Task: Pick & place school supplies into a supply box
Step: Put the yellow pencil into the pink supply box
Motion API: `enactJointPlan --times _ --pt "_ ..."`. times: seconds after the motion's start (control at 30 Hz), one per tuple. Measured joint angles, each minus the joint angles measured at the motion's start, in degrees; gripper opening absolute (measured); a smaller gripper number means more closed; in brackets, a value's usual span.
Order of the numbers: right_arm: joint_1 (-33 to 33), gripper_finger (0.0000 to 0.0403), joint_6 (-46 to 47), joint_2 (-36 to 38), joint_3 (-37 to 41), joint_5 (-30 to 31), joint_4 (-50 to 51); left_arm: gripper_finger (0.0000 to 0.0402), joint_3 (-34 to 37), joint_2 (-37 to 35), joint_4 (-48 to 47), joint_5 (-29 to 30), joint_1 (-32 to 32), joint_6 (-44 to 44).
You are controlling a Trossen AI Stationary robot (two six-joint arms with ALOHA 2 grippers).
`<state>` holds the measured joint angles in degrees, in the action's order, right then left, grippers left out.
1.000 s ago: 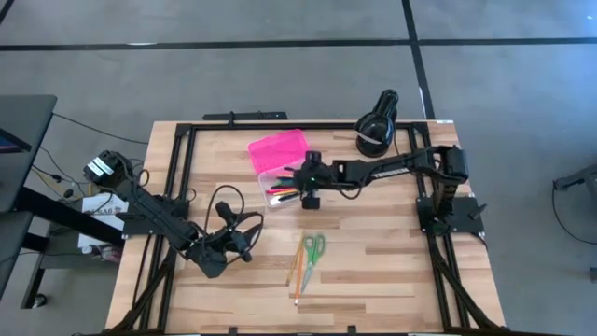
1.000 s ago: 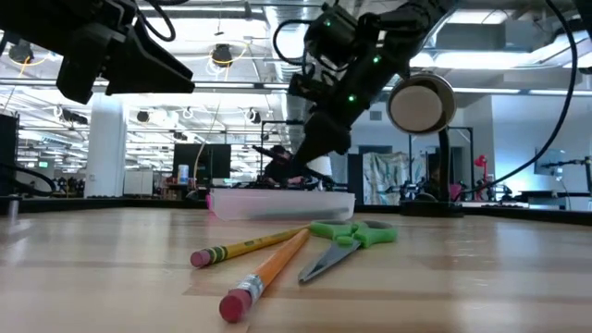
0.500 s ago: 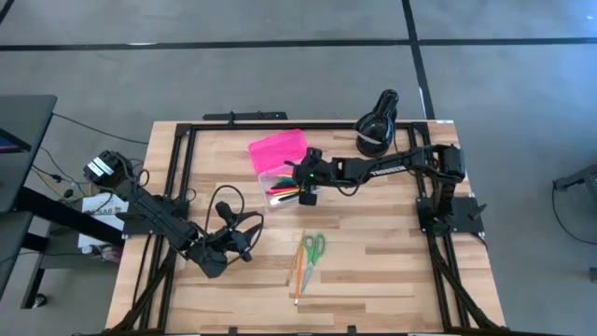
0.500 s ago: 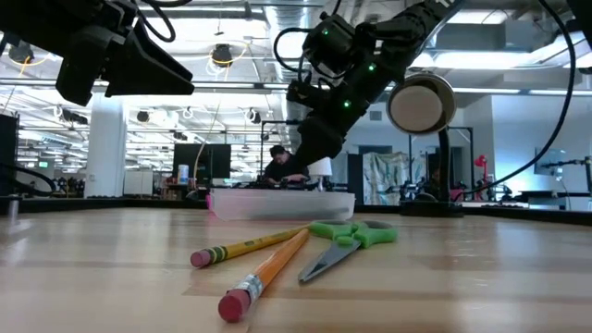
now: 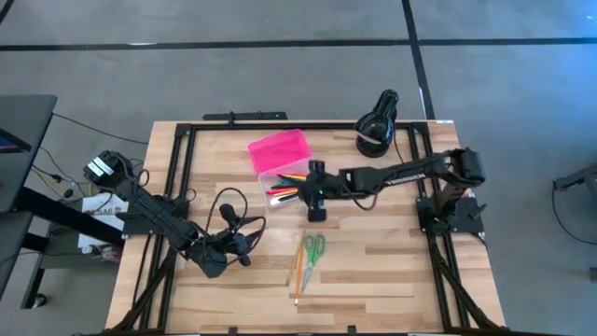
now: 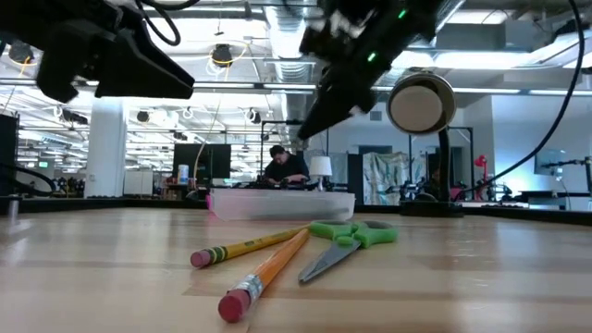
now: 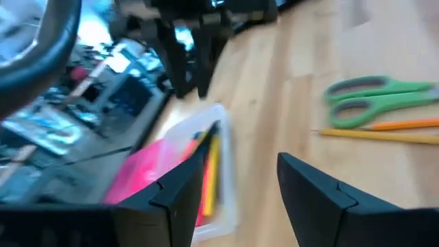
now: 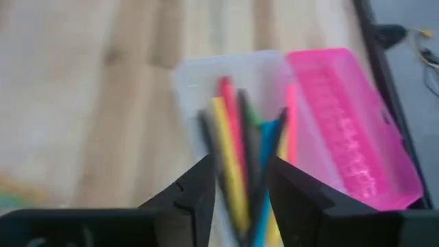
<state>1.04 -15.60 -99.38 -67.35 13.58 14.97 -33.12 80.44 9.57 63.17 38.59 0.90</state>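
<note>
Mid-counter, the right gripper (image 5: pixel 316 207) hangs open-jawed and empty beside the supply box (image 5: pixel 280 168). Scissors (image 5: pixel 312 249) and pencils (image 5: pixel 298 271) near the front edge look next. Left gripper (image 5: pixel 244 247) waits open.

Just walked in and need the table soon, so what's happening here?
A two-armed robot is packing school supplies into the supply box, whose pink lid lies open. The right tool hangs near the box's clear base, fingers apart and holding nothing; pens and markers already lie inside. Two pencils and the green-handled scissors remain on the table. The left tool waits open near the table's left side.
</note>
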Motion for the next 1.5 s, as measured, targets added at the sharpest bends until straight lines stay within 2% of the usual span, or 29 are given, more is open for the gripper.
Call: enactJointPlan --times 0.17,0.3,0.43,0.67,0.93,1.07,1.2,1.37,1.5 --pt "5.7 0.0116 1.1 4.8 3.6 0.7 3.2 0.0183 0.0 0.0 4.7 -13.1 -1.2 1.4" --pt "10.0 0.0116 3.5 9.4 8.2 5.2 2.5 0.0183 0.0 0.6 11.1 -22.6 -3.7 2.4" --pt "13.9 0.0116 5.3 14.1 14.5 10.5 -2.1 0.0183 0.0 4.0 16.1 -29.0 -6.5 2.6" --pt "20.3 0.0116 5.1 22.2 26.1 17.5 -13.0 0.0183 -1.1 13.2 27.0 -39.8 -11.7 -2.1" --pt "26.4 0.0116 8.0 27.6 32.8 25.9 -15.6 0.0183 -8.7 22.3 27.4 -43.5 -13.8 -1.5" --pt "29.0 0.0116 8.1 27.6 33.0 29.8 -15.5 0.0183 -13.1 27.4 26.0 -43.5 -13.4 -3.6" --pt "31.4 0.0116 7.7 27.6 33.0 32.4 -15.4 0.0183 -18.0 29.2 16.9 -42.9 -13.8 -3.6" --pt "33.0 0.0116 7.7 27.6 33.0 33.5 -15.5 0.0183 -22.7 29.2 3.4 -41.3 -13.4 0.5" --pt "33.5 0.0116 7.9 27.6 33.0 34.8 -15.6 0.0183 -23.7 29.2 1.5 -41.3 -12.8 1.4"
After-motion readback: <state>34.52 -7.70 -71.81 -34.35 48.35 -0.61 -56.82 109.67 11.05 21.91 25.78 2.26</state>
